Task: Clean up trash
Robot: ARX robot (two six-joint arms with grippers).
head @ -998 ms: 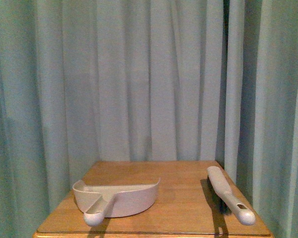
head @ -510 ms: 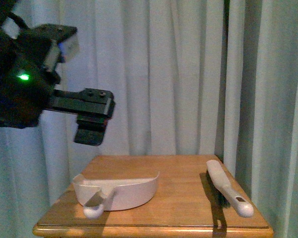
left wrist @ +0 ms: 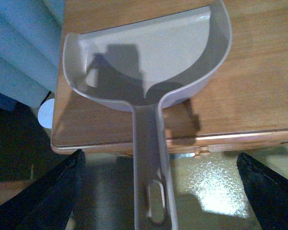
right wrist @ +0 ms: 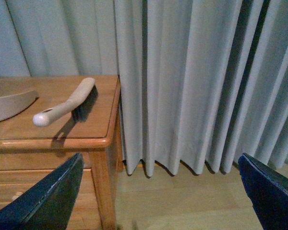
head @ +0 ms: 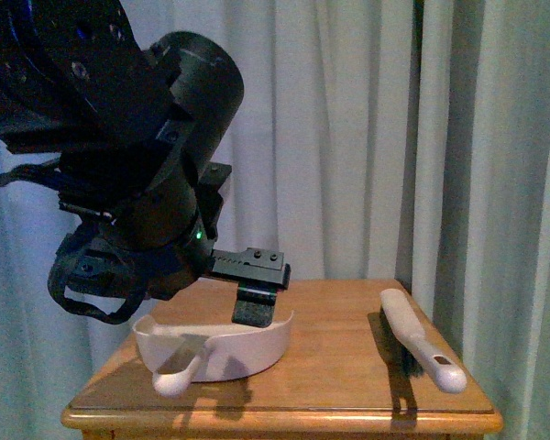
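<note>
No trash shows in any view. A beige dustpan (head: 222,350) lies at the table's front left, its handle (left wrist: 151,182) sticking out past the table's front edge. My left gripper (head: 255,307) hangs open well above the pan's handle. In the left wrist view the left gripper (left wrist: 168,191) straddles the handle, with its fingers (left wrist: 53,191) wide apart and clear of it. A white-handled brush (head: 420,348) lies along the table's right edge. My right gripper (right wrist: 158,191) is open over bare floor, to the right of the table, and holds nothing.
The wooden table (head: 339,367) has a drawer front below its top (right wrist: 38,191). Pale curtains (head: 348,137) hang close behind and to the right. A small pale round thing (left wrist: 45,114) lies on the floor beside the table; I cannot tell what it is.
My left arm came into the front view from the upper left, then dropped and swung right until its gripper hung over the dustpan. The dustpan and brush have stayed put.
</note>
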